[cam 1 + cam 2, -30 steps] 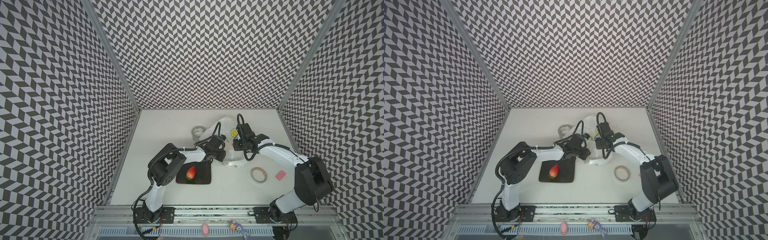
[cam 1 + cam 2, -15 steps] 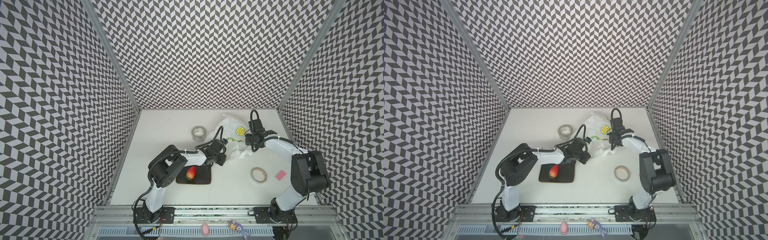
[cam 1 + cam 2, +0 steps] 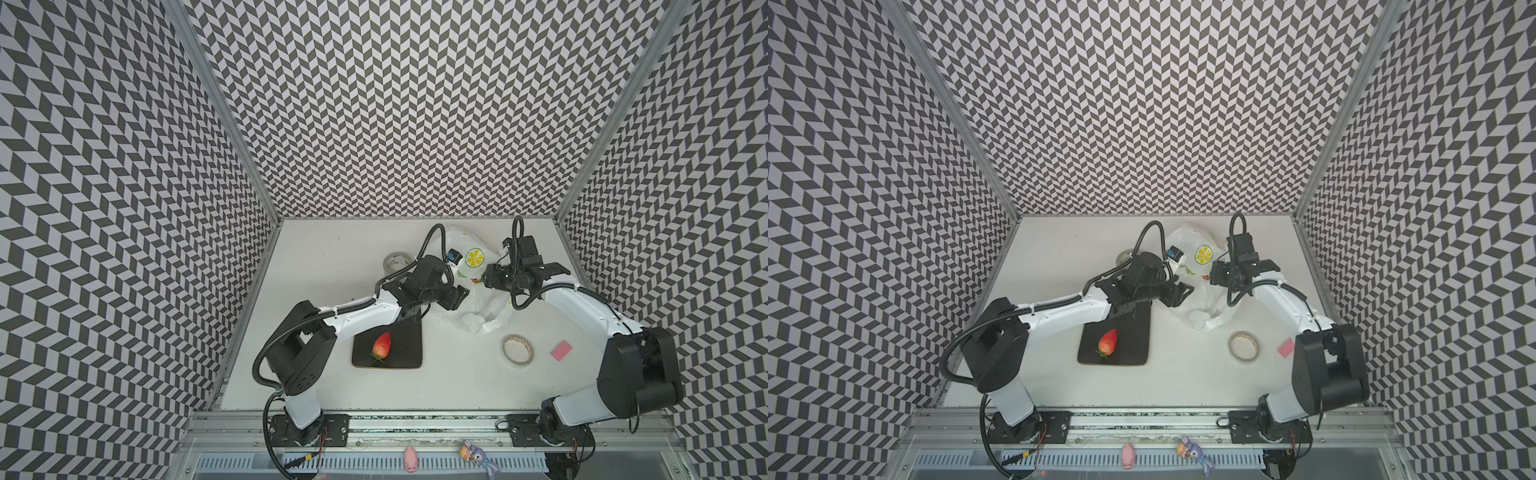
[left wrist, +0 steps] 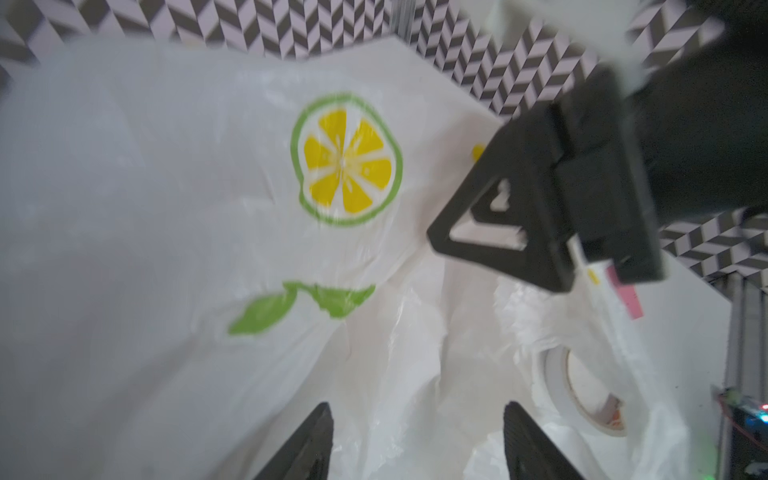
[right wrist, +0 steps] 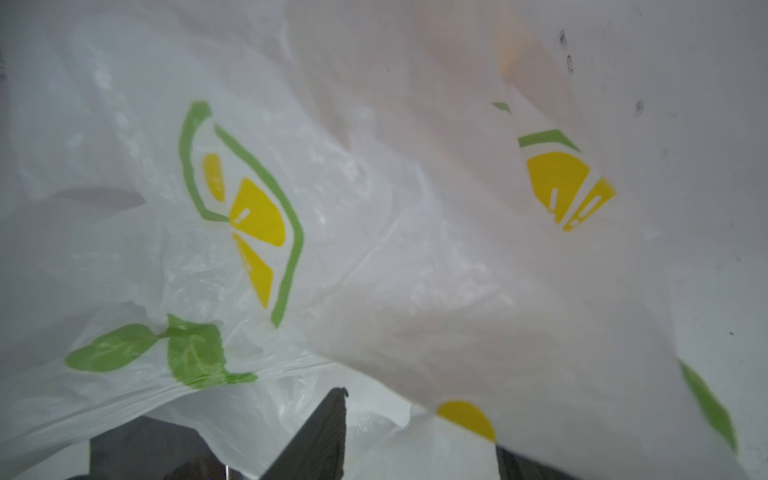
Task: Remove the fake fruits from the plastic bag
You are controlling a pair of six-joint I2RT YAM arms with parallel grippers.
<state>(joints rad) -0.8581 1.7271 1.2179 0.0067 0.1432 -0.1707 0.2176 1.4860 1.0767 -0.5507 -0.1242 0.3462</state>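
White plastic bag [image 3: 473, 259] sits crumpled between both arms. Left gripper [image 4: 417, 409] stands apart at its folds; right gripper [image 5: 419, 419] likewise apart.

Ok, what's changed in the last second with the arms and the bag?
The right gripper shifted slightly right along the plastic bag; the left gripper edged right along it. Both sets of fingers now stand apart, seemingly having let the bag go, uncovering its lemon print. The strawberry, black mat and tape rolls stayed put.
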